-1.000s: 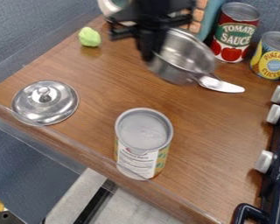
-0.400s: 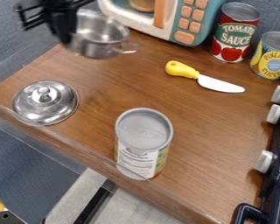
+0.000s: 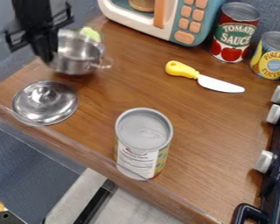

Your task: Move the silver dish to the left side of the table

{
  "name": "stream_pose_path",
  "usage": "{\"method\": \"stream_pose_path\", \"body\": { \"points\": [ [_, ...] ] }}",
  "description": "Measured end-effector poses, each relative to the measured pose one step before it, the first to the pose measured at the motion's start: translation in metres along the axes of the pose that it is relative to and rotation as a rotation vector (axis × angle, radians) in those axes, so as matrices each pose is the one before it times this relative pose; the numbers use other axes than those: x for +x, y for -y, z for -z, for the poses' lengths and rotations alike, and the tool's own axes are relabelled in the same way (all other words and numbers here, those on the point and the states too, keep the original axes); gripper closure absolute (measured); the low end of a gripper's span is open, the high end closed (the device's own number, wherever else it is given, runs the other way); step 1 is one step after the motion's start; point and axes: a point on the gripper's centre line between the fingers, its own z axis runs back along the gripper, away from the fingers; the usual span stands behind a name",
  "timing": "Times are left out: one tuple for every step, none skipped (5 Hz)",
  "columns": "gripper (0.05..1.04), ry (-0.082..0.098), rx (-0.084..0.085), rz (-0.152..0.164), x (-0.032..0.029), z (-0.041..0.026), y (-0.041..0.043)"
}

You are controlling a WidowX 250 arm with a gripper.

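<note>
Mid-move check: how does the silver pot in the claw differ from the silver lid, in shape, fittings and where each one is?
The pot is a deep, open vessel, while the lid is a shallow dome. The pot has a handle at its side; the lid has a round knob on top. The pot is held at its rim by the claw, whereas the lid lies on the table. Both are shiny, silver-coloured and round.

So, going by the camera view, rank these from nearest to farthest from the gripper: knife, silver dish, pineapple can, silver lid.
1. Silver dish: left, held by the gripper.
2. Silver lid: left, near the front edge.
3. Knife: right of centre.
4. Pineapple can: far right.
</note>
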Motion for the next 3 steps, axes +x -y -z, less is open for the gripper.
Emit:
{"method": "stream_pose_path", "body": {
  "points": [
    [1.026,-0.0004,0.0370,0.0034,0.00304,0.01467,-0.00175],
    [1.006,-0.0038,0.0101,-0.0068,0.00108,0.00473,0.00189],
    [0.845,-0.0234,0.0374,-0.0014,-0.00359,0.00456,-0.00372]
  ]
}}
